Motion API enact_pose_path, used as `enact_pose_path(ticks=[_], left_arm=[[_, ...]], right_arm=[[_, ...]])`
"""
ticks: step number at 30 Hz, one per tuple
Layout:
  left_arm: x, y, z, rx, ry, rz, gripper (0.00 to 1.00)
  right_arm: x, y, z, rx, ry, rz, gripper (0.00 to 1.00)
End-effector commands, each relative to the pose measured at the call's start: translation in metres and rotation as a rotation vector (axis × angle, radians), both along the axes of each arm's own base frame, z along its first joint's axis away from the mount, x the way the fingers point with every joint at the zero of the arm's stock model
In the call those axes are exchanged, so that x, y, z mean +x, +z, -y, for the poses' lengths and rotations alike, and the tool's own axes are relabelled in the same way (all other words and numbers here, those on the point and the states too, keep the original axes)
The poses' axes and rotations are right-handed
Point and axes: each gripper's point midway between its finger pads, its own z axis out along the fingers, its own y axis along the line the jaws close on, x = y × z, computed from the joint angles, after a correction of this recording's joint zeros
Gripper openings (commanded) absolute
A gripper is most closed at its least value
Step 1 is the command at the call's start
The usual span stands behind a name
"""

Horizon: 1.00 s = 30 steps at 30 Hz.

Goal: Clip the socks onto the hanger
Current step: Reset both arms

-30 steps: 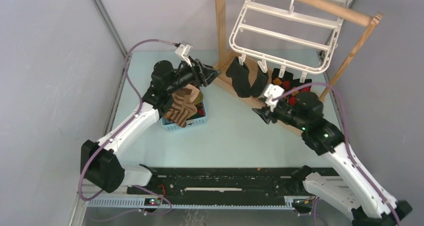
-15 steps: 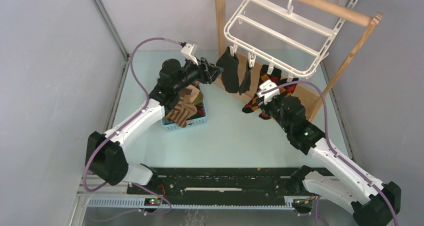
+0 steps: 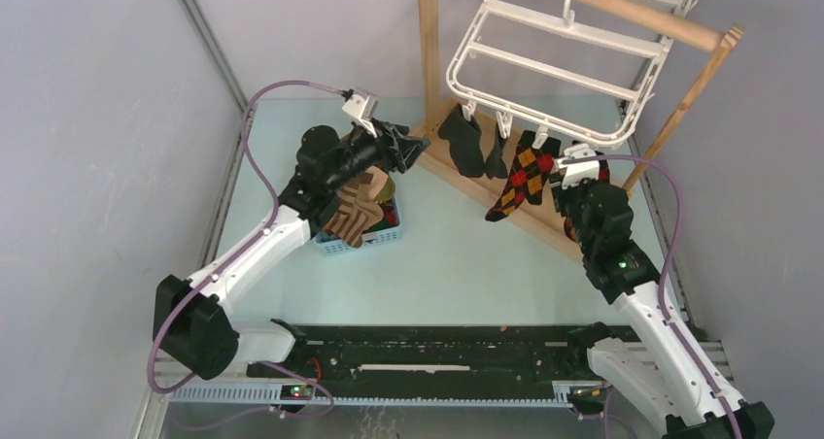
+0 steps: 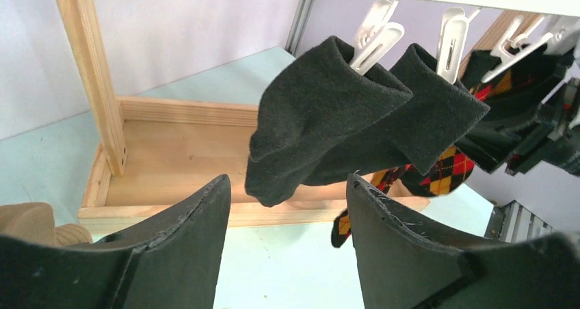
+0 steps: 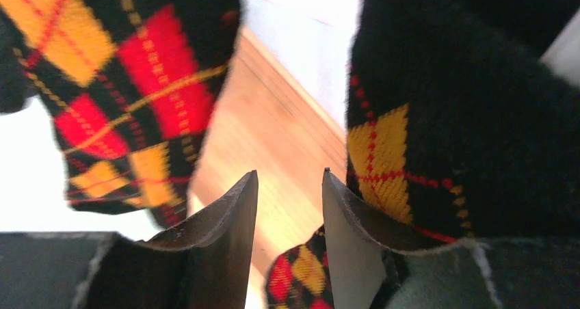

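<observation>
The white hanger point(image 3: 554, 60) hangs tilted from the wooden rail. Two plain black socks point(image 3: 466, 146) and an argyle sock point(image 3: 520, 175) hang from its clips point(image 4: 375, 32). In the left wrist view the black socks point(image 4: 321, 111) sit just beyond my left gripper point(image 4: 287, 186), which is open and empty. My left gripper point(image 3: 413, 148) is left of them. My right gripper point(image 5: 288, 176) is part open with a bit of argyle sock between its fingers; it points up between one argyle sock point(image 5: 130, 83) and another point(image 5: 438, 117), which lies against its right finger. My right gripper point(image 3: 573, 170) is below the hanger's right end.
A tan wooden stand has a post point(image 3: 429, 41), a round rail point(image 3: 632, 12) and a base tray point(image 4: 178, 152) under the socks. A small blue basket point(image 3: 335, 245) below my left arm holds a brown striped sock point(image 3: 355, 206). Grey walls stand on both sides.
My right gripper has moved right and slightly down, still close to the argyle sock, which now hangs from a clip. The hanger swung left and back. My left gripper drew back slightly and opened wider.
</observation>
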Motion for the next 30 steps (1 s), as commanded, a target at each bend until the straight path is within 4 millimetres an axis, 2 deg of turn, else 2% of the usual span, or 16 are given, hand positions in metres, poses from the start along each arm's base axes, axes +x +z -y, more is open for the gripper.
enact_pose_path(ticks=[1,7,9,13,15,17,21,23,25,30], left_arm=[[-0.018,0.012,0.001,0.015,-0.057,0.103,0.68],[-0.033,0.011,-0.002,0.047,-0.097,0.159,0.69],[-0.037,0.013,-0.005,0.048,-0.092,0.170,0.69],[-0.044,0.015,-0.016,0.058,-0.058,0.177,0.70],[-0.050,0.019,-0.023,0.069,-0.040,0.177,0.74],[-0.054,0.019,-0.030,0.081,-0.016,0.169,0.79],[-0.066,0.028,-0.044,0.084,0.020,0.173,0.89],[-0.071,0.034,-0.050,0.078,0.036,0.176,0.93],[-0.075,0.038,-0.057,0.068,0.061,0.165,0.98],[-0.083,0.045,-0.069,0.065,0.101,0.108,1.00]], right_arm=[[0.001,0.005,0.028,0.003,-0.089,0.020,0.47],[0.002,0.012,0.056,-0.005,-0.147,0.037,0.47],[-0.002,0.013,0.059,0.000,-0.131,0.033,0.49],[-0.024,0.015,0.043,0.015,0.018,-0.022,0.61],[-0.042,0.016,0.031,0.038,0.096,-0.053,0.69],[-0.057,0.011,0.029,0.073,0.119,-0.094,0.77],[-0.087,0.006,0.014,0.147,0.188,-0.144,0.99],[-0.099,0.005,0.006,0.207,0.216,-0.184,1.00],[-0.100,0.006,0.008,0.311,0.149,-0.207,1.00],[-0.092,0.005,0.043,0.485,-0.177,-0.258,1.00]])
